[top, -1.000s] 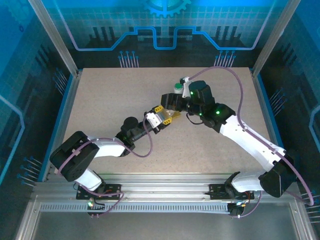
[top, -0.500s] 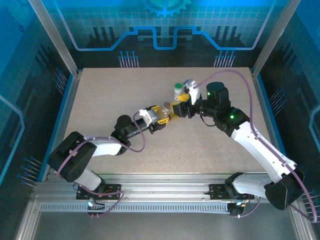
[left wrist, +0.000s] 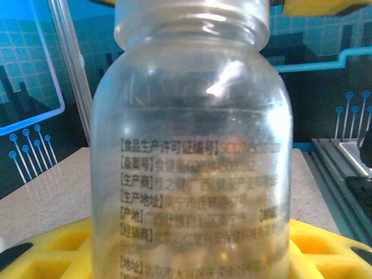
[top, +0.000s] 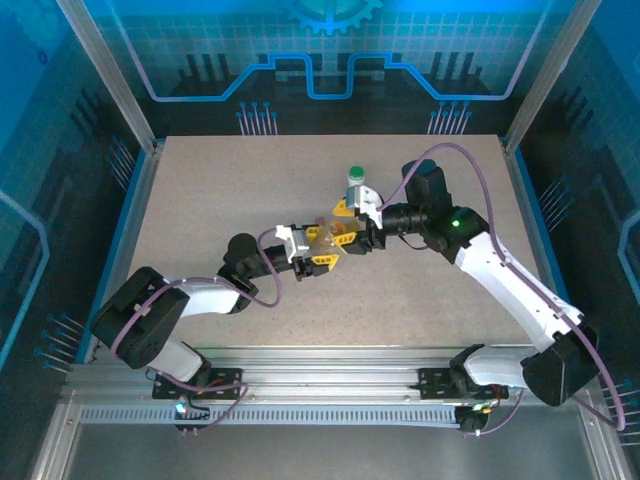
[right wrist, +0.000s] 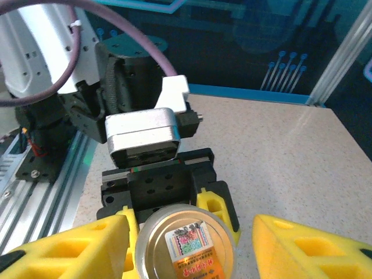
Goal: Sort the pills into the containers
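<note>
The clear vial point(left wrist: 192, 145) is off the table, clamped low on its body between the yellow fingers point(left wrist: 325, 250) of the left gripper point(top: 320, 245), roughly mid-table and just in front of the white bottle point(top: 354, 186). The left wrist camera gives what the others cannot: the vial's glass wall close up, rows of printed characters across it, and some pale shapes low inside that may be pills, though they are too blurred to say.

The right wrist camera looks at the other end. It shows the vial's silver cap point(right wrist: 189, 244) face on, with a square sticker on it, and behind it the black and silver body of the left gripper. The right gripper point(right wrist: 189, 224) stands open around that cap, one yellow finger point(right wrist: 75, 247) just beside its edge and a clear gap at the other.

Only the overhead camera sets the two arms together, meeting nose to nose over the speckled table point(top: 220, 190). It also shows the white bottle upright on the table with its green cap point(top: 354, 173) on, just beyond the right gripper.
</note>
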Controlling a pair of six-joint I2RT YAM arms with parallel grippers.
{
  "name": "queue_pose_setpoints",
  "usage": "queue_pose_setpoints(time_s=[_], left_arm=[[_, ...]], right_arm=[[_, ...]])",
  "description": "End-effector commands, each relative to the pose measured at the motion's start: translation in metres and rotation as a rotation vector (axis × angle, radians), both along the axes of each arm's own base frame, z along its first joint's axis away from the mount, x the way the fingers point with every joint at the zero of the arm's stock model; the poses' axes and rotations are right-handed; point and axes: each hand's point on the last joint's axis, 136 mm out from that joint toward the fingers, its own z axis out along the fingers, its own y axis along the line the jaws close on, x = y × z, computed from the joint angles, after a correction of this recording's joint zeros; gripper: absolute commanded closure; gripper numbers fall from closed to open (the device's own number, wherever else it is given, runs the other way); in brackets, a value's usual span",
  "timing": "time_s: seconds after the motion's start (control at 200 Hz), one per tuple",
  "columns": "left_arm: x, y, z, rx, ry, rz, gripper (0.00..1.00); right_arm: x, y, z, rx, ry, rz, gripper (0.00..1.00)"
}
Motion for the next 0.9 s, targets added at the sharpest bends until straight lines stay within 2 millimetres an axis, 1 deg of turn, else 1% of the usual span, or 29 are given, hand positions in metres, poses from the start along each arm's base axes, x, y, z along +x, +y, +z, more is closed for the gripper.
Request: queue_pose_setpoints(time_s=[0.0, 0.04, 0.15, 0.26, 0.305, 0.355, 0.435, 0.66, 0.69, 0.811, 0.896], left_arm=[[-0.012, 0.002, 0.018, -0.035, -0.05, -0.055, 1.0], [-0.013, 0.002, 0.019, -0.034, -0.051, -0.059, 1.0], [-0.013, 0.002, 0.018, -0.027, -0.048, -0.066, 1.0], [-0.012, 0.001, 0.018, -0.019, -0.043, -0.062, 1.0], [-0.01, 0.001, 0.021, -0.02, -0.045, -0.055, 1.0], [-0.008, 0.002, 0.023, -0.023, -0.052, -0.039, 1.0], [-0.002, 0.004, 0.03, -0.029, -0.076, 0.003, 1.0], [0.018, 0.014, 0.044, -0.011, -0.136, 0.153, 1.0], [0.021, 0.015, 0.045, -0.011, -0.143, 0.176, 1.0], [0.032, 0.021, 0.046, -0.007, -0.158, 0.253, 1.0], [0.035, 0.02, 0.039, 0.011, -0.163, 0.278, 1.0]], right_arm=[[-0.018, 0.004, -0.003, -0.023, -0.003, 0.112, 0.4], [-0.019, 0.005, -0.005, -0.029, 0.004, 0.119, 0.41], [-0.019, 0.006, -0.008, -0.041, 0.03, 0.121, 0.49], [-0.022, 0.007, -0.011, -0.048, 0.056, 0.125, 0.61], [-0.023, 0.007, -0.015, -0.057, 0.077, 0.116, 0.67], [-0.021, 0.008, -0.02, -0.065, 0.103, 0.094, 0.69], [-0.016, 0.009, -0.03, -0.071, 0.167, 0.022, 0.76], [-0.006, 0.011, -0.066, -0.065, 0.35, -0.228, 0.8], [-0.002, 0.01, -0.069, -0.054, 0.375, -0.281, 0.79], [0.015, 0.001, -0.075, 0.007, 0.477, -0.497, 0.79], [0.022, -0.002, -0.074, 0.055, 0.545, -0.587, 0.79]])
